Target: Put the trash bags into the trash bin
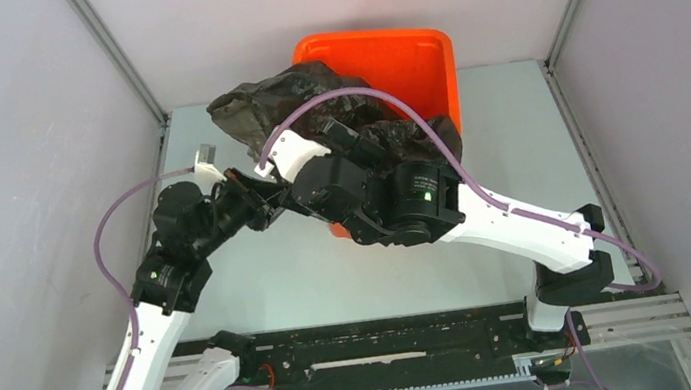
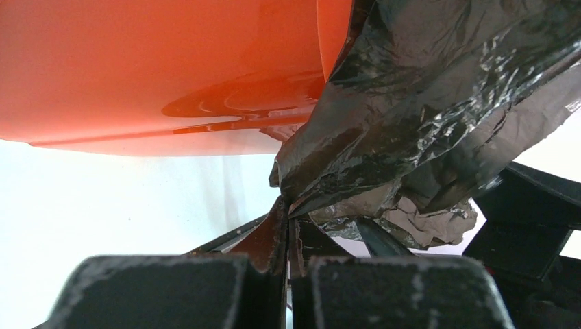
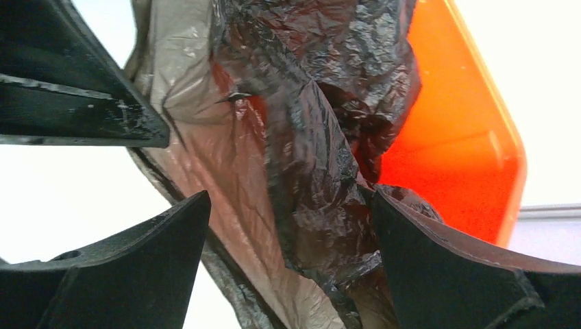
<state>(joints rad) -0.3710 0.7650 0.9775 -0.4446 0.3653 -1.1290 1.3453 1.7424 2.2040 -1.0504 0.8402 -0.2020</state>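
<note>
- the trash bag (image 1: 254, 106) lay draped over the near-left rim of the trash bin (image 1: 404, 56), which stood at the far side of the table (image 1: 515, 132). part of the film sat in the mouth and a bulky lobe stuck out past the rim to the left.
- the bag's long axis ran roughly left to right, from that outside lobe across the rim toward the bin's middle. by my reading, the coming move turned on carrying the film rightward and away from the arms, then down into the opening.
- the left end effector (image 2: 288, 212) was clenched on a low fold of the bag, just beside the bin's outer wall, with the orange side close above it.
- the right end effector (image 3: 291, 195) was released, its fingers spread to either side of a hanging column of film. the right-hand finger (image 3: 445, 267) seemed to touch the bag, and the bin's interior showed just beyond it.
- both arms were at the bag. the right looked nearer the mouth, the left nearer the part outside the bin.
- the bag looked thin, glossy and heavily crinkled, black where bunched and brownish see-through where a single layer was stretched. it would probably sag and billow rather than hold shape.
</note>
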